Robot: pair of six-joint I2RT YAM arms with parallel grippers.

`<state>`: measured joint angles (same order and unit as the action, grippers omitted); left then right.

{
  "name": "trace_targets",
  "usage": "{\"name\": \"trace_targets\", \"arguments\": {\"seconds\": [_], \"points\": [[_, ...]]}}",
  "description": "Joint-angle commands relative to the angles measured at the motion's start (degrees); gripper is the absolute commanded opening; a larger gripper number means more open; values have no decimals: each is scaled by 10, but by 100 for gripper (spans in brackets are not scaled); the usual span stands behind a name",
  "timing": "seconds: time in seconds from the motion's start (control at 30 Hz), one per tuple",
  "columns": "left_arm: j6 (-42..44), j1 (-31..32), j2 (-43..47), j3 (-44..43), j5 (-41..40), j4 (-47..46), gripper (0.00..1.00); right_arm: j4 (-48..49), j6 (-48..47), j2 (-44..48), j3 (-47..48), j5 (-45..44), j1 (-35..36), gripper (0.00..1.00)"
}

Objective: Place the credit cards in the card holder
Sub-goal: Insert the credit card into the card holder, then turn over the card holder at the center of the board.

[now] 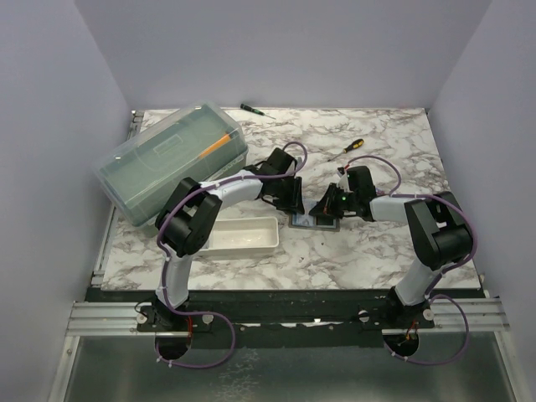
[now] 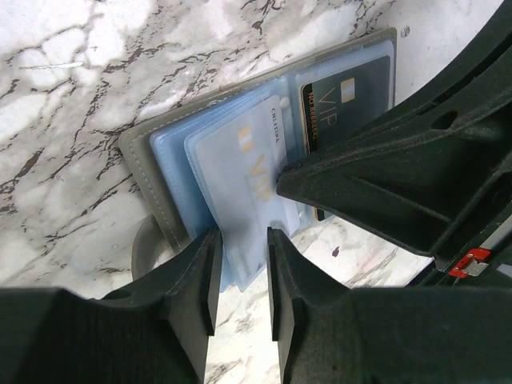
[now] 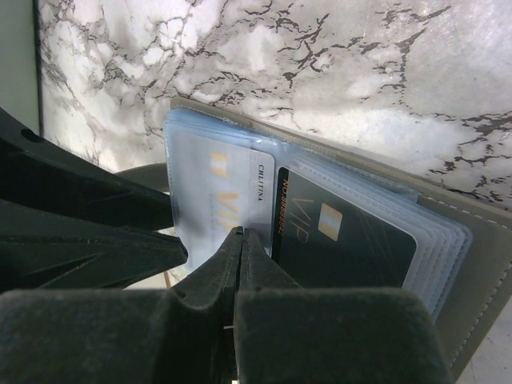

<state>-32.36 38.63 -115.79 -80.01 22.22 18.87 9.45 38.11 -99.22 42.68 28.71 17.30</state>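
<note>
The grey card holder (image 1: 306,221) lies open on the marble between both grippers, its blue see-through sleeves fanned out (image 2: 172,160). A pale credit card (image 2: 240,168) (image 3: 212,188) marked VIP sits in the front sleeve. A black VIP card (image 2: 344,100) (image 3: 336,240) sits in the sleeve beside it. My left gripper (image 2: 242,240) (image 1: 293,203) is mostly shut, its fingertips on either side of the front sleeve's near end with a gap. My right gripper (image 3: 242,234) (image 1: 328,207) is shut, and its tip (image 2: 282,178) rests on the pale card's edge.
A white oblong tray (image 1: 243,237) stands by the left arm. A translucent greenish lidded box (image 1: 167,159) sits tilted at the back left. Two screwdrivers lie on the far marble, one with a green handle (image 1: 251,109) and one with an orange handle (image 1: 352,146).
</note>
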Motion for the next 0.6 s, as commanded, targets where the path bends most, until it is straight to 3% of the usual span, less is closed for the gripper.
{"name": "trace_targets", "arguments": {"seconds": [0.0,0.33,0.57], "points": [[-2,13,19,8,-1,-23,33,-21,-6,-14,-13,-30,3,0],[-11,19,43,2,8,-29,33,-93,-20,39,19,-54,3,13],[-18,32,35,-19,19,-28,35,-188,-25,87,49,-116,3,19]]}}
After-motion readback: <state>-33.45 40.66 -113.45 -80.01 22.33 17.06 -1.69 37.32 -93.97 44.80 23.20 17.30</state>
